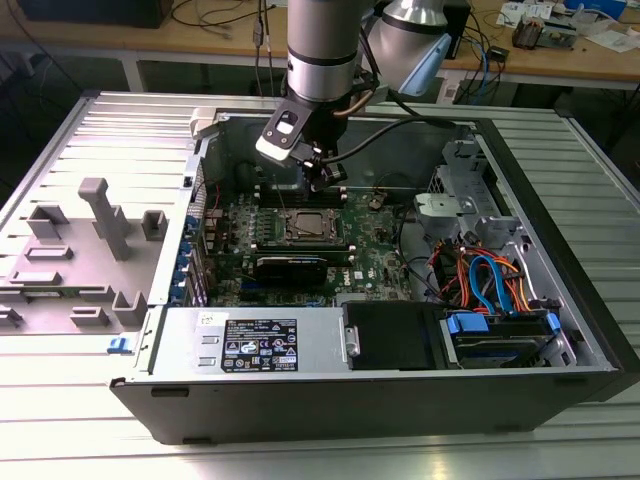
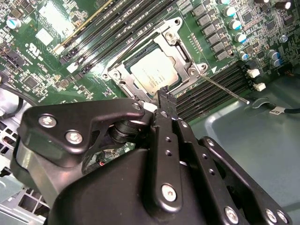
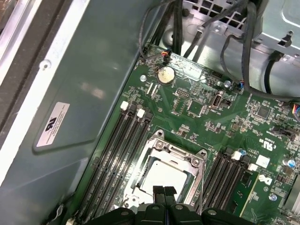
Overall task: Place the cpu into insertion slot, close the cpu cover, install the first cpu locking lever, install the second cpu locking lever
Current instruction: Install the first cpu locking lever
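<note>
- Above the green circuit board [image 3: 197,117], the black two-fingered gripper [image 3: 164,191] hovers, its tips clenched on nothing.
- Small square silver-topped cpu [image 2: 152,72] sits in the dark metal-rimmed insertion slot [image 1: 305,227]; the thin silvery cpu cover [image 2: 183,54] lies down over it.
- One thin wire locking lever [image 2: 225,89] juts sideways, apparently unlatched; levers remain.
- Open black computer case [image 1: 400,400] lies on a ribbed metal table [image 1: 300,455], cluttered wooden benches [image 1: 560,60] behind.

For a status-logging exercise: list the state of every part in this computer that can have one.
Silvery square metal-frame cpu cover: closed over the chip.
Dull silver square cpu: seated under the cover's window.
Thin metal locking lever: swung out, unlatched.
Black gripper: shut, near the cover.
Dark computer case: side open.
</note>
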Controlling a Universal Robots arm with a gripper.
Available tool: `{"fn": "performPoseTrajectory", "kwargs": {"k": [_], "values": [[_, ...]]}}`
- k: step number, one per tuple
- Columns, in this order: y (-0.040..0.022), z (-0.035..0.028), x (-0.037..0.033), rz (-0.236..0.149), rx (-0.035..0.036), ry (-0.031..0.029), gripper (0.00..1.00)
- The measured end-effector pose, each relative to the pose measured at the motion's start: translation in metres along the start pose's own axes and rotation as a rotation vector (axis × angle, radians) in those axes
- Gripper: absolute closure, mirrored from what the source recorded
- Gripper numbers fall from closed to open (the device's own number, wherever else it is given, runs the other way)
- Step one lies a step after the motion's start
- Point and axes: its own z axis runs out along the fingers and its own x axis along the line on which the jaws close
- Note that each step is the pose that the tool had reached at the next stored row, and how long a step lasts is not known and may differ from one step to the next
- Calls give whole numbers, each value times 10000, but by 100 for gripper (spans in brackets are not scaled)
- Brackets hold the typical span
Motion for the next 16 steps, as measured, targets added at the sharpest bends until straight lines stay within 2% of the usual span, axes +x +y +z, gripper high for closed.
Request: {"fn": "performPoseTrajectory", "kwargs": {"k": [1, 4, 9, 14, 16], "values": [[-1, 0, 0, -317, 10, 7, 89], [-1, -1, 1, -832, 24, 20, 89], [0, -55, 2, -1336, 18, 22, 89], [-1, -55, 2, -2890, 65, 62, 89], [0, -54, 2, -3266, 75, 72, 89]]}}
